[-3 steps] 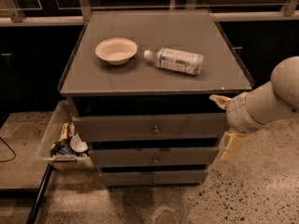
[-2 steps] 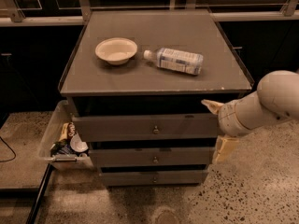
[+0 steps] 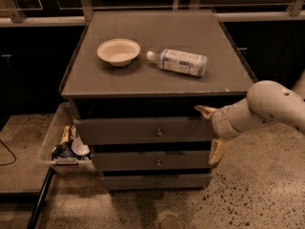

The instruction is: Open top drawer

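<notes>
Top drawer front: end effector at right end, fingers spread.

Grey top drawer shut, gripper at its right.

The pincer covers the top drawer's right end, its arm cut off at the right edge.
</notes>
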You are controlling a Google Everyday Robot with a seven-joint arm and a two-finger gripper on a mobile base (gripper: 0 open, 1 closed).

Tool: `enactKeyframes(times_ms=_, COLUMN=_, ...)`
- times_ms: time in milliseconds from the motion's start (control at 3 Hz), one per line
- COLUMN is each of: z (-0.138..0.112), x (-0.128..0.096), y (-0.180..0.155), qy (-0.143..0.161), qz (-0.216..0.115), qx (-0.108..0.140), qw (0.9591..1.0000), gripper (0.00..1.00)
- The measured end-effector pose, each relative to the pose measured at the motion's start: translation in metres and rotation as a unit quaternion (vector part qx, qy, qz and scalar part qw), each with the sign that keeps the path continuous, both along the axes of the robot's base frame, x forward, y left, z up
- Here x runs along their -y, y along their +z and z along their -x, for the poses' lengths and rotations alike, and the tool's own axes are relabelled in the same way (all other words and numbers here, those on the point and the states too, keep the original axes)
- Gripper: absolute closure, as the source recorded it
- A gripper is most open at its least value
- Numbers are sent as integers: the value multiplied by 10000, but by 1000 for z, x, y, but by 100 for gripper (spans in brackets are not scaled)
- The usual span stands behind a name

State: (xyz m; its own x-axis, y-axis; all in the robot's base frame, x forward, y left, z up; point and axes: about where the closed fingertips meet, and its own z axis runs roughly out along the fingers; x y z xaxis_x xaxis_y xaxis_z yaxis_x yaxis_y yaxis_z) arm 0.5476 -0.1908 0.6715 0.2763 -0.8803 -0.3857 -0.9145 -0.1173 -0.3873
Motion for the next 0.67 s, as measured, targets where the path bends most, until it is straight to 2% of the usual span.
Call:
enactKeyframes(times_ms=333, z=-19, x=2, y=-18, qy=55, qz=-67, qx=-84, qw=9999, gripper=0)
enactKeyframes(times_ms=667, z=-39, x=3, y=-32, qy=-13, qz=-113, qx=-241, qw=9996, gripper=0)
